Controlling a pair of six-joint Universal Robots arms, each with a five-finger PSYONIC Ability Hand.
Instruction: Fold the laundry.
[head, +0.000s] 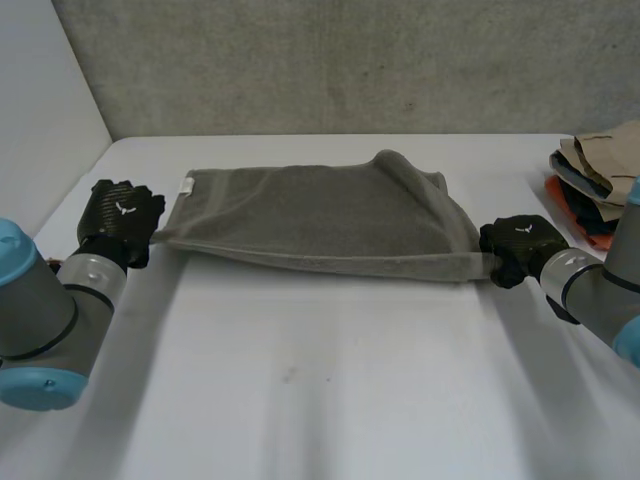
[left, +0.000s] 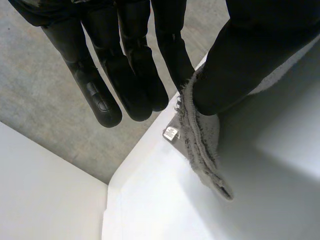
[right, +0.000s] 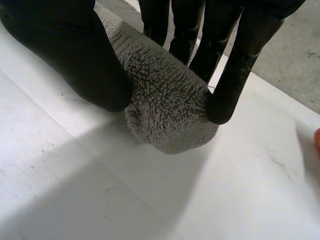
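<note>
Your grey towel (head: 320, 215) lies across the white table (head: 320, 380), its near edge stretched between the hands. Your left hand (head: 118, 218) pinches its near left corner; your right hand (head: 518, 242) clamps the near right corner.

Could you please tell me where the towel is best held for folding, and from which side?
By its two near corners, each from its own outer end. The towel is spread wide, its long near edge running between the hands, so corner grips keep that edge taut. The left hand pinches the left corner and the right hand the right corner.
</note>
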